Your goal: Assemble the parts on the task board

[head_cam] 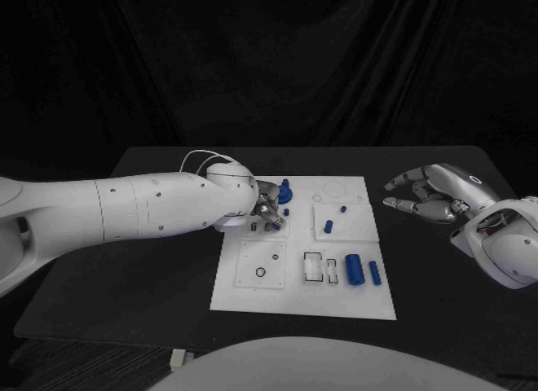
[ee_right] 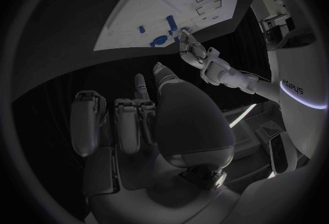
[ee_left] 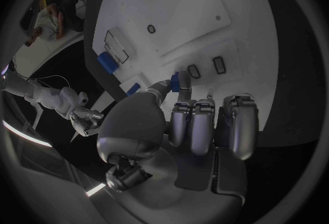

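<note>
1. Head view, nearest edge first: we see the white task board [head_cam: 260, 295] lying flat on the black table [head_cam: 128, 285], its near corners closest to the camera.
2. On the board's near half we find two blue cylinders [head_cam: 354, 268] lying side by side, just beside a pair of rectangular slots [head_cam: 313, 266]; a small ring mark [head_cam: 261, 272] sits on the panel to their left.
3. Farther up, at mid-board, we see two small blue parts [head_cam: 329, 226] apart from each other on a square panel.
4. Our left hand [head_cam: 264, 207] rests over the board's far left portion, fingers curled down; in the left wrist view its thumb and a fingertip [ee_left: 164, 88] pinch a small blue piece [ee_left: 180, 81] above the board, next to two small dark slots [ee_left: 206, 68].
5. Just beyond that hand we see a larger blue part [head_cam: 285, 192] standing on the board.
6. Off the board's far right corner, our right hand [head_cam: 436, 194] hovers above the table, fingers loosely curled and apart, holding nothing.
</note>
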`<action>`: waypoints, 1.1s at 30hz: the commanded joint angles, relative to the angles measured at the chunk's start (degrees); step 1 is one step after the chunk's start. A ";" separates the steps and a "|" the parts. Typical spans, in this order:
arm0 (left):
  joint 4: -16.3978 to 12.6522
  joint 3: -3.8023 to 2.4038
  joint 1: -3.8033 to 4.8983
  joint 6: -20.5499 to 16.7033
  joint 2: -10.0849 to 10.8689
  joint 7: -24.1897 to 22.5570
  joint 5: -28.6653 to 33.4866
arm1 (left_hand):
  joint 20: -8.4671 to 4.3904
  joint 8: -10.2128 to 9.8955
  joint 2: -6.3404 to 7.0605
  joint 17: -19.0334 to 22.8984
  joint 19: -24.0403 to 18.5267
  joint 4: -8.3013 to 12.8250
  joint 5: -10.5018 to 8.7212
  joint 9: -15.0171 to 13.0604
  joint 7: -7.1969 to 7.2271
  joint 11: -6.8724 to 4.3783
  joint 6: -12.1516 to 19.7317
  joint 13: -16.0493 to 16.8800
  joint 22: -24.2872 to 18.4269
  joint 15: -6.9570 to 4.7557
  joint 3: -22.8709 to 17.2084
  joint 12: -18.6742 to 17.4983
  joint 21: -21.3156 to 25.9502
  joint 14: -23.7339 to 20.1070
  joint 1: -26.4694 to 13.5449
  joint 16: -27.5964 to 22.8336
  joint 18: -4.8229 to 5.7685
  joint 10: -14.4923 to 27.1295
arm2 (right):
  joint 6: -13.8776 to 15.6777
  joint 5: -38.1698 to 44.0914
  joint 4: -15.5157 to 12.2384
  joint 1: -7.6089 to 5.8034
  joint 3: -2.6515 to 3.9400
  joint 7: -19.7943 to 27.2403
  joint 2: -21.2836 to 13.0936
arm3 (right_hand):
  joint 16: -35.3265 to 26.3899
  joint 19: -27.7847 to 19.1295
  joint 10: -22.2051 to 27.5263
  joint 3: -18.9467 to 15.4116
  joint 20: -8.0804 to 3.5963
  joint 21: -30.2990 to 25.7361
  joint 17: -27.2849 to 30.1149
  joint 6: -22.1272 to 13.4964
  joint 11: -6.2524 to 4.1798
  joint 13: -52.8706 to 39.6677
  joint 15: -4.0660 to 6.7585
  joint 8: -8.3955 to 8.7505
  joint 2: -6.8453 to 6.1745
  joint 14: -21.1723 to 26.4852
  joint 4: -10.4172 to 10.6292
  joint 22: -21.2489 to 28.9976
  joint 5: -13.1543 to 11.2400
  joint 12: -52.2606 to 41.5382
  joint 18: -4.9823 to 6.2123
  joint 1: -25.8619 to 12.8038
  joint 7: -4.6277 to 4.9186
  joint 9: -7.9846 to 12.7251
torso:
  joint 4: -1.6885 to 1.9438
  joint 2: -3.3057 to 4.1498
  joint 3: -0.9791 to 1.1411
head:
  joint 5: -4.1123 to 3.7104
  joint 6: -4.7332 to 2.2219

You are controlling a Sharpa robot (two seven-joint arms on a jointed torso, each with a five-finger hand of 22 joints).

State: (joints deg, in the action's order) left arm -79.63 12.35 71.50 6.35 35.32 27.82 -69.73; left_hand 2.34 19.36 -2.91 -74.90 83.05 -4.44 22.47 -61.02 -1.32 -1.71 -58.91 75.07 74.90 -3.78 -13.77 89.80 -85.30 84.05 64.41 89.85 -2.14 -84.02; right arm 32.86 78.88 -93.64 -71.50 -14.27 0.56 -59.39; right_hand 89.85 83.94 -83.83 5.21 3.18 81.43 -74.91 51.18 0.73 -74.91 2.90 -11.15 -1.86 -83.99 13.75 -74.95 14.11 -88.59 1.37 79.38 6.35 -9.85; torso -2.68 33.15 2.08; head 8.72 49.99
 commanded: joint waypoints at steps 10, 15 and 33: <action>-1.83 -0.05 -0.11 -1.86 1.63 1.58 2.57 | -0.27 -0.31 2.96 -15.10 0.25 2.34 3.59 -2.78 0.48 -0.74 -2.47 14.93 9.36 -0.73 -10.13 0.20 0.29 5.95 -4.10 0.15 0.05 -5.98 | -0.71 0.34 0.01 0.18 0.04 -0.78 -0.06 | 0.15 1.76 -3.93 -0.10 0.29 -0.44 -15.09 0.43 0.07 -11.99 -0.04 0.27 0.07 -6.01 0.57 -12.10 -0.37 0.44 0.86 -0.99 -0.10 0.16 | 0.09 0.00 0.04 | 0.00 0.01; -2.26 -0.05 -0.11 -2.55 2.31 2.45 2.76 | -0.35 -0.79 3.32 -15.10 0.20 2.61 4.05 -2.97 0.46 -0.79 -2.47 14.93 9.34 -0.81 -11.67 0.20 0.40 5.95 -4.99 0.15 0.02 -5.98 | -0.79 0.34 -0.12 0.18 0.04 -0.82 -0.19 | 0.15 1.75 -3.91 -0.14 0.29 -0.46 -15.09 0.45 0.06 -11.95 -0.03 0.28 0.07 -6.01 0.63 -12.10 -0.49 0.46 0.86 -1.08 -0.10 0.17 | 0.07 0.01 0.02 | 0.07 0.01; -2.59 -0.03 -0.12 -5.69 3.51 3.94 2.85 | -0.39 -2.13 3.15 -15.10 0.41 2.67 3.68 -2.51 0.22 -0.70 -2.46 14.93 9.51 -0.82 -13.79 0.20 0.40 5.95 -6.28 0.15 0.06 -5.98 | -1.15 0.34 -0.47 0.18 0.04 -1.15 -0.53 | 0.15 1.40 -3.34 -0.23 0.27 -1.21 -15.09 0.48 0.03 -11.11 -0.01 0.33 0.22 -6.01 0.89 -11.86 -0.92 0.97 1.04 -1.38 -0.15 0.23 | 0.00 -0.01 -0.06 | 0.91 0.01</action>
State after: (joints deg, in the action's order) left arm -82.10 12.35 71.50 2.32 38.92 31.39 -67.37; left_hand 2.13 17.52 0.43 -74.90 83.27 -4.74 26.23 -63.58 -1.06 -2.13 -61.44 75.07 74.90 -4.20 -24.32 89.80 -85.07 84.05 58.63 89.85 -2.14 -84.03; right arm 32.06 78.89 -93.95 -71.45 -14.27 0.44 -59.88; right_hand 89.85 83.94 -83.83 4.90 3.18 80.53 -74.90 51.38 0.73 -74.95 2.90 -11.15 -1.58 -83.99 14.39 -74.92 13.44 -87.92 1.37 78.46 6.14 -9.69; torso -2.64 33.16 2.04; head 9.64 49.99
